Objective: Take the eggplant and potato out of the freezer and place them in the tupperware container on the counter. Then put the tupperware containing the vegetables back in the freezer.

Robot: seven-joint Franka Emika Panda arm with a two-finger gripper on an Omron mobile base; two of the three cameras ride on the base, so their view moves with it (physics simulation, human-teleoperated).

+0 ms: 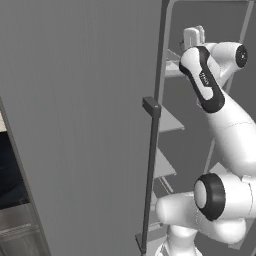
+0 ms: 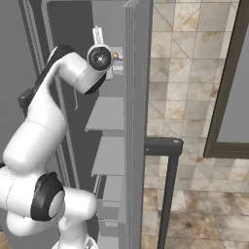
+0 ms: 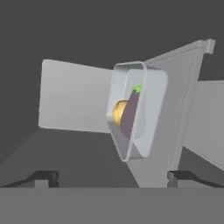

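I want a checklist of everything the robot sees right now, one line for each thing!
Surface: grey freezer shelf, carrying the container.
Job's things: tupperware container on the shelf, holding the eggplant and potato side by side; freezer door open.
Clutter: nothing seen.
Claw: claw open, holding nothing.
Cables: nothing seen.
Surroundings: tan tiled wall, dark-framed panel.
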